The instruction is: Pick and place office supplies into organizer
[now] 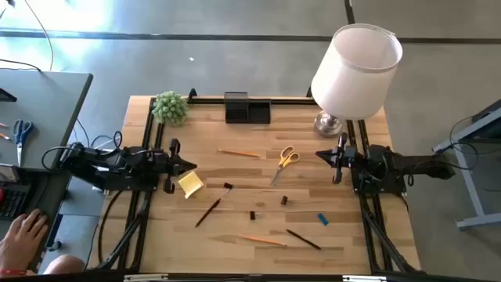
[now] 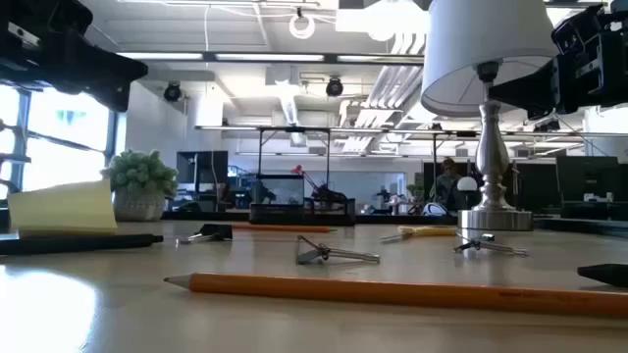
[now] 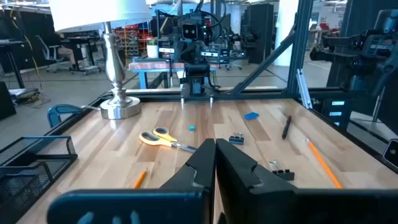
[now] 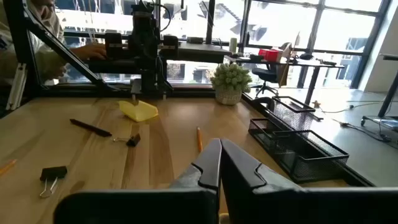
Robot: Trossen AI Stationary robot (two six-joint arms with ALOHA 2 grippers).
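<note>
On the wooden table (image 1: 235, 168) the office supplies are seen scattered and can be counted. One pair of yellow-handled scissors (image 1: 285, 161) lies right of centre. Two orange pencils are found: the far pencil (image 1: 239, 153) near the middle, and the near pencil (image 1: 263, 240) toward the near edge. Two black pens are counted, the left pen (image 1: 207, 212) and the right pen (image 1: 303, 239), both in the near half. One yellow sticky-note pad (image 1: 190, 184) lies just beside the left gripper (image 1: 190, 165). One small blue block (image 1: 322, 218) is placed to the right, near the right pen. Three tiny black clips are made out in the high view: one clip (image 1: 228, 186) right of the pad, a second clip (image 1: 253, 215) and a third clip (image 1: 284, 200) between the pens.

One black organizer (image 1: 247, 108) stands at the far edge, between one small green plant (image 1: 170, 107) at the far left and one white-shaded lamp (image 1: 354, 74) at the far right. None of the supplies is seen inside it.

The left gripper is held at the table's left side with its fingers (image 3: 198, 169) brought together. The right gripper (image 1: 321, 154) is held at the right side, below the lamp, its fingers (image 4: 206, 167) likewise pressed together on nothing.

A person's hand (image 1: 23, 233) is seen off the table at the near left.
</note>
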